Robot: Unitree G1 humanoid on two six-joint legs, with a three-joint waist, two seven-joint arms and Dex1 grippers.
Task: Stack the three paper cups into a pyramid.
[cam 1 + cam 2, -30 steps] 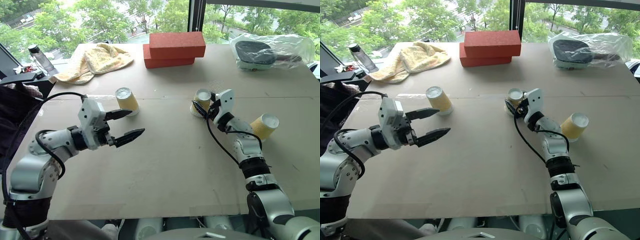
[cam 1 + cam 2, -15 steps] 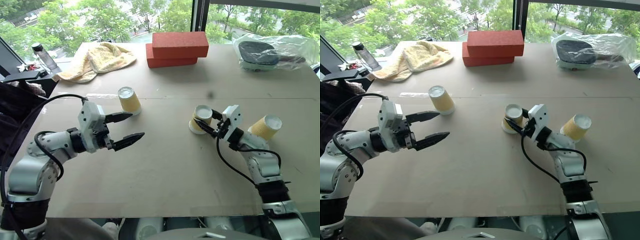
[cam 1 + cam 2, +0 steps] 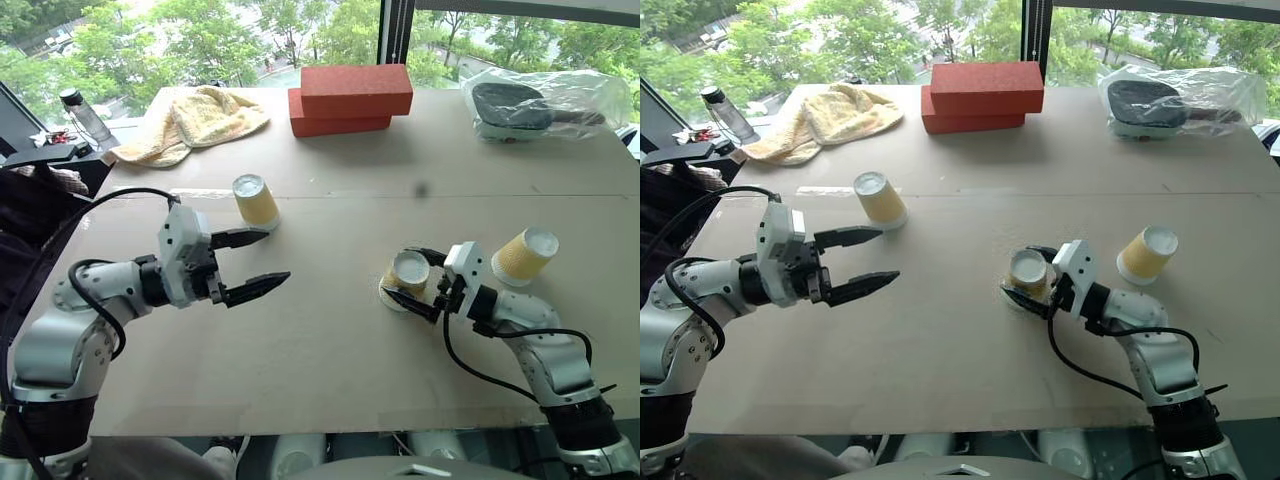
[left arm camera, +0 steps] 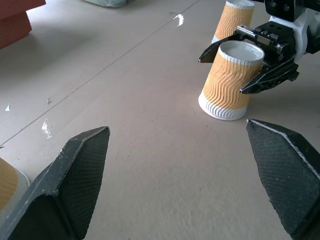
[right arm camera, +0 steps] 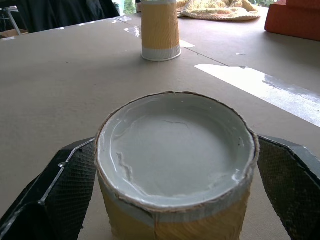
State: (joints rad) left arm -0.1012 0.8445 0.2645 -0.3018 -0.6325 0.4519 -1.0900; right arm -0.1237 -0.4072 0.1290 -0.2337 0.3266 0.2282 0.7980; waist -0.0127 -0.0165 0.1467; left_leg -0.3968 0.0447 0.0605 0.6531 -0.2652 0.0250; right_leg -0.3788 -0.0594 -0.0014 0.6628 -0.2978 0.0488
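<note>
Right gripper (image 3: pixel 412 283) spread around an inverted paper cup (image 3: pixel 407 278) on the tabletop (image 3: pixel 330 370), fingers just clear of it; left gripper (image 3: pixel 262 262) open, empty; second cup (image 3: pixel 256 201) just beyond it; third cup (image 3: pixel 524 256) behind the right gripper.

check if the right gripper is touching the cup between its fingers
Cannot tell. In the left wrist view the right gripper brackets the cup closely, no plain gap or contact.

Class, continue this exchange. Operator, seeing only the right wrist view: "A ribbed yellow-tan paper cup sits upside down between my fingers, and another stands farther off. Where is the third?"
Observer: The third ribbed yellow-tan paper cup stands upside down on the robot's right of the right gripper, untouched.
Operator: What is the other arm doing?
Observer: The left gripper hovers open and empty, close to the farther cup.
</note>
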